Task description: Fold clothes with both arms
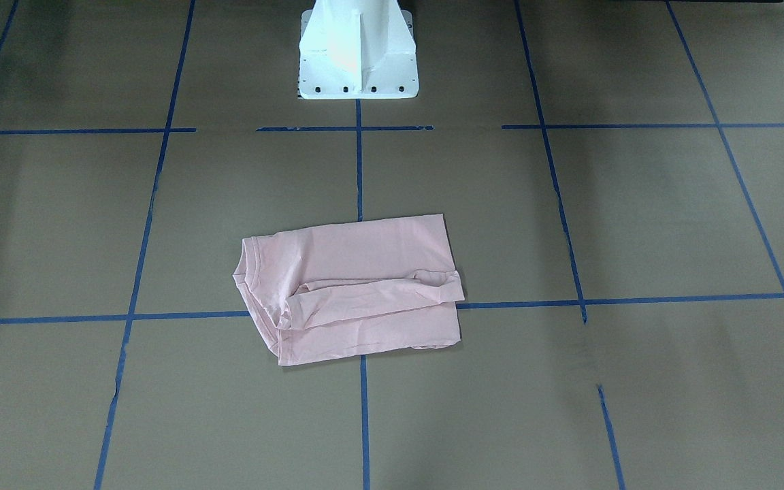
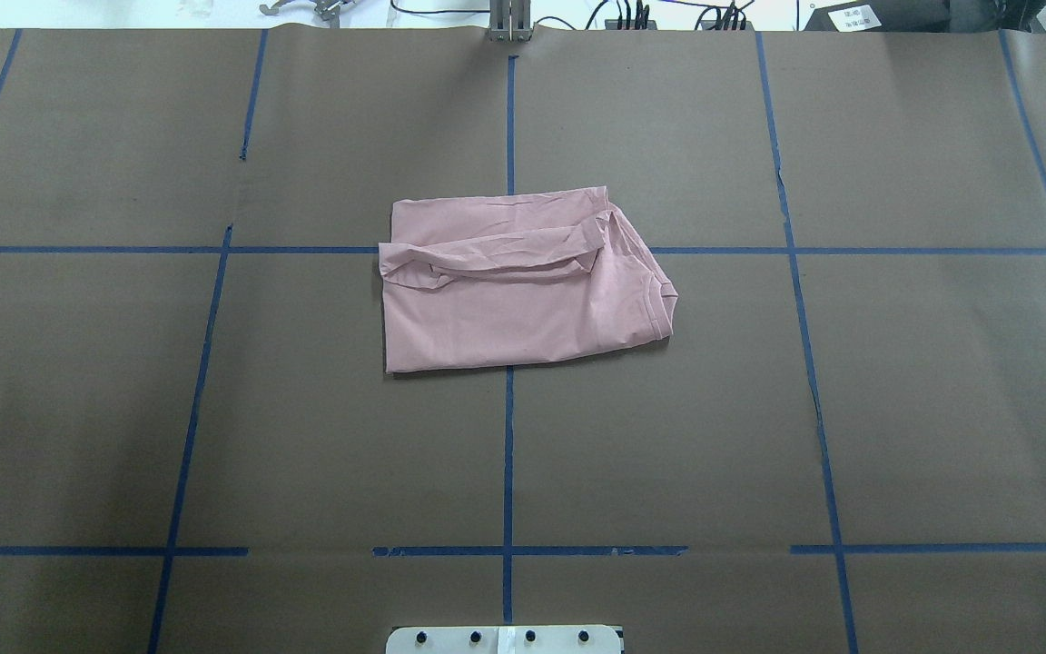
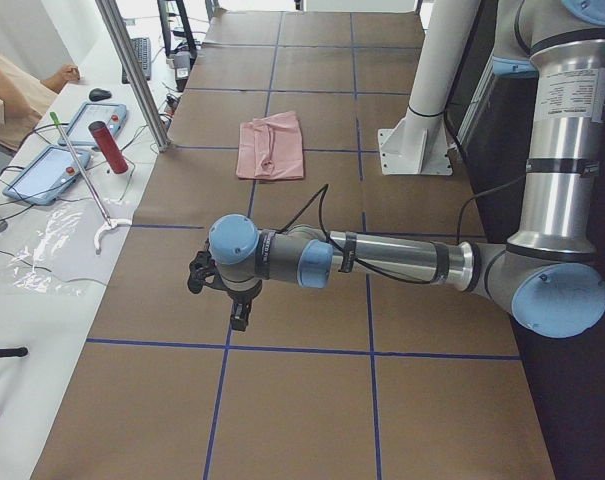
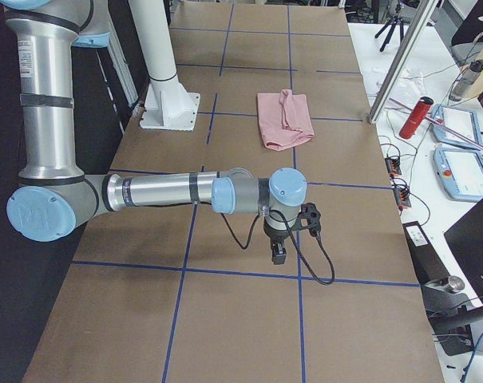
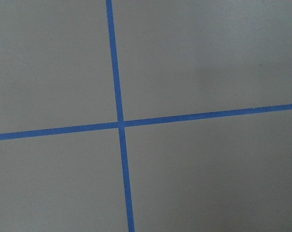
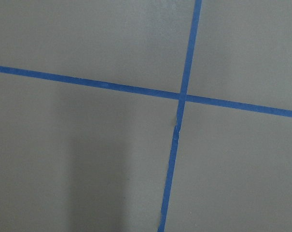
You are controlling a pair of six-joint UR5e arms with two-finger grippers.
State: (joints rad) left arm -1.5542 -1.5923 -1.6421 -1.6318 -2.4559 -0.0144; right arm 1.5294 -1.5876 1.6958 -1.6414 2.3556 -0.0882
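Soft, even light from above falls on the matte brown table cover (image 1: 637,218), which looks flat and dull. The white pedestal base (image 1: 354,58) is blown out at its centre. The pink T-shirt (image 2: 523,300) casts only a thin edge shadow. A broad, faint shadow darkens the right wrist view's lower left.

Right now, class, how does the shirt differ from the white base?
The shirt is pale pink; the base is white. The shirt lies flat, folded and wrinkled; the base stands upright and rigid. The shirt sits in the middle of the table; the base sits near its robot-side edge. Both straddle the centre tape line.
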